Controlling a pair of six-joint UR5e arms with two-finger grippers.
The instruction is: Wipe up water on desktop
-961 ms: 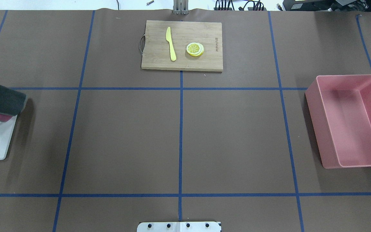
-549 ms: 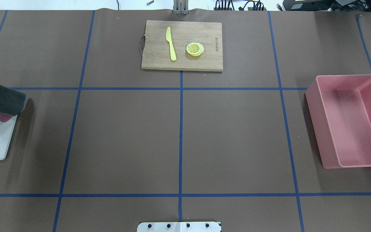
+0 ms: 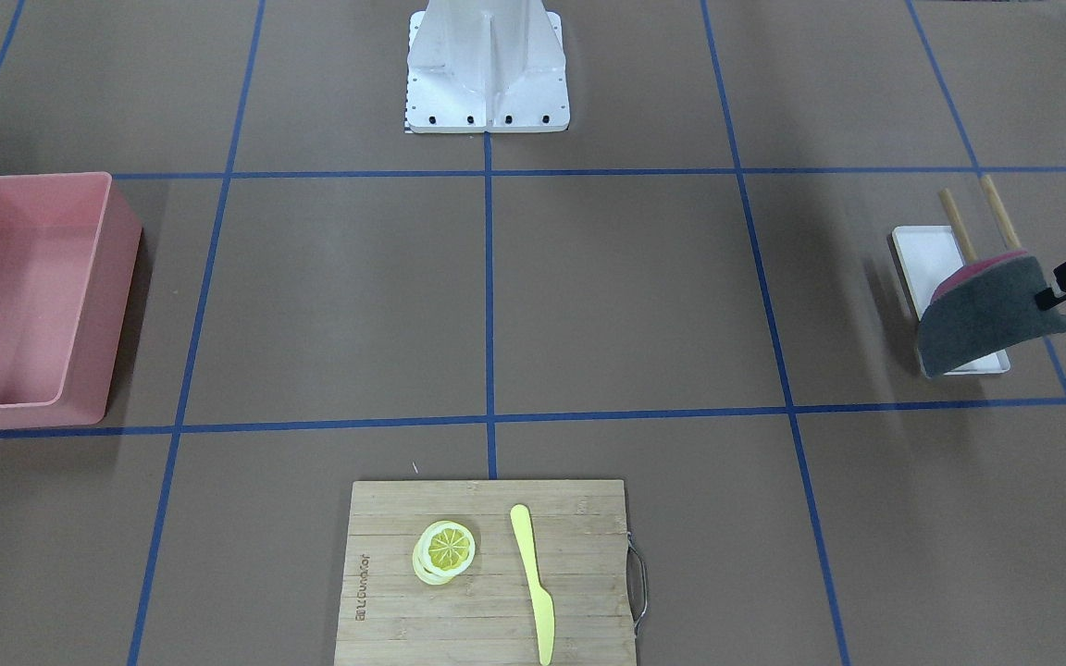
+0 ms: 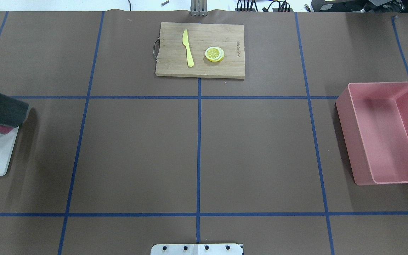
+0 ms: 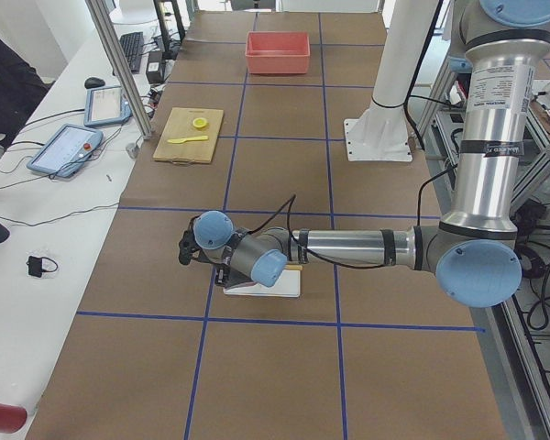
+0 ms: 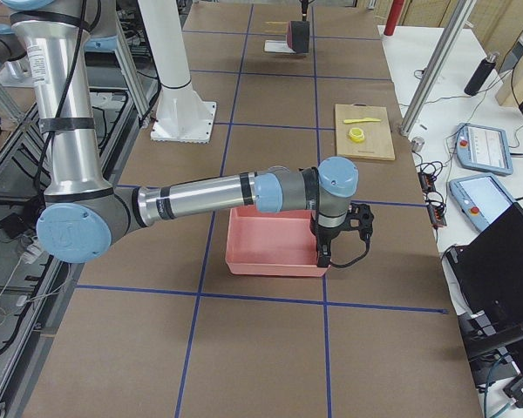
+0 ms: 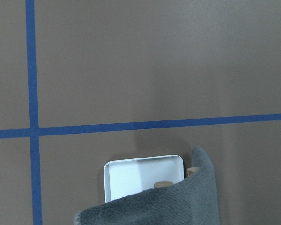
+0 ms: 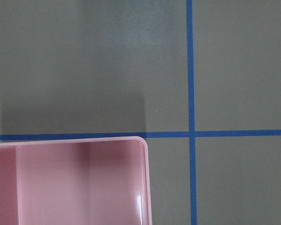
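The desktop (image 4: 136,148) is brown with blue tape lines, and I can make out no water on it. A dark grey cloth (image 3: 986,314) with a pink underside hangs folded just above a white tray (image 3: 926,254) at the table's left end. My left gripper (image 3: 1065,301) is closing on the cloth's outer edge. The cloth (image 7: 168,206) fills the bottom of the left wrist view, over the tray (image 7: 140,176). My right gripper (image 6: 320,245) shows only in the exterior right view, beside a pink bin (image 6: 275,248); it is open.
The pink bin (image 4: 384,134) stands at the right end. A bamboo cutting board (image 4: 200,49) at the far middle carries a yellow knife (image 4: 188,47) and lemon slices (image 4: 214,54). Two wooden sticks (image 3: 957,222) lean on the white tray.
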